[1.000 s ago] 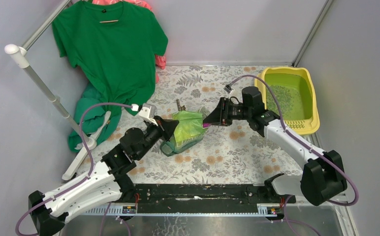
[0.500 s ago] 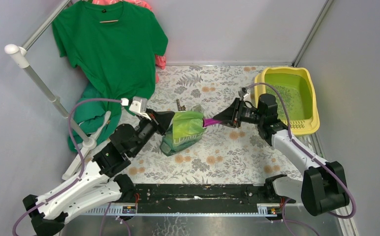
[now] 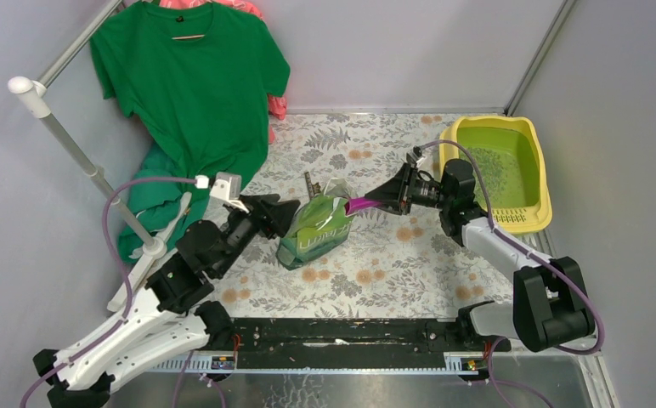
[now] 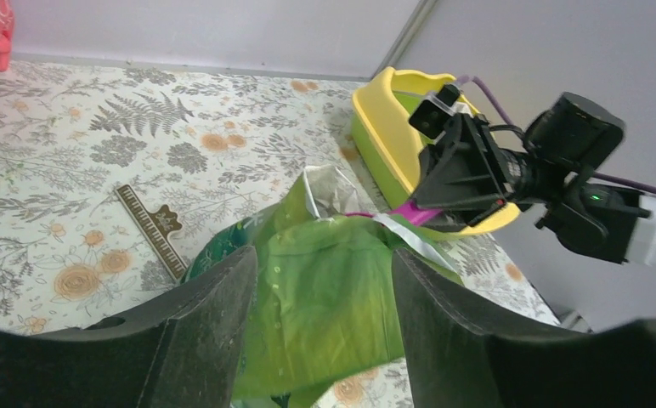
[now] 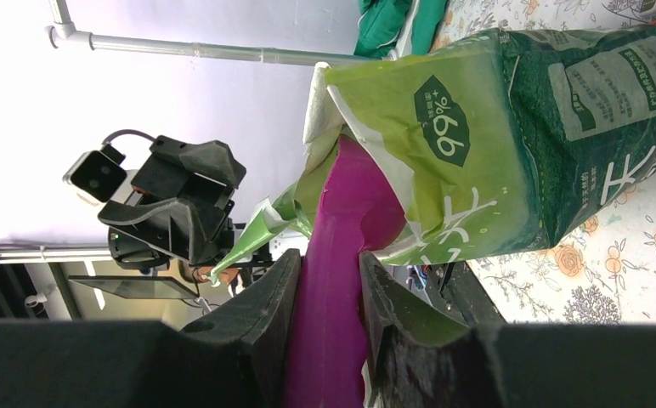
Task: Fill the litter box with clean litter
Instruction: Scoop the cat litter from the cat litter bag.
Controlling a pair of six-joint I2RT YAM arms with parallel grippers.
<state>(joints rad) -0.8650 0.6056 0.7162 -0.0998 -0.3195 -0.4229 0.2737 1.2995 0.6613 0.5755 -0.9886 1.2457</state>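
At mid-desk, left fingers [image 4: 206,323] apart on either side of the green bag [image 4: 325,289]. Right fingers [image 5: 257,340] clamped on purple scoop [image 5: 342,255] in its mouth — risk of toppling the unheld bag, spilling granules. Beyond — litter box [image 3: 545,200], clean litter [image 3: 490,174] thinly inside.

Bright, even, diffuse light fills all views, leaving only faint soft shadows on the floral surface [image 3: 393,272]. Both wrist views bend at their edges; the left end effector [image 4: 323,263] looms dark and soft-focused.
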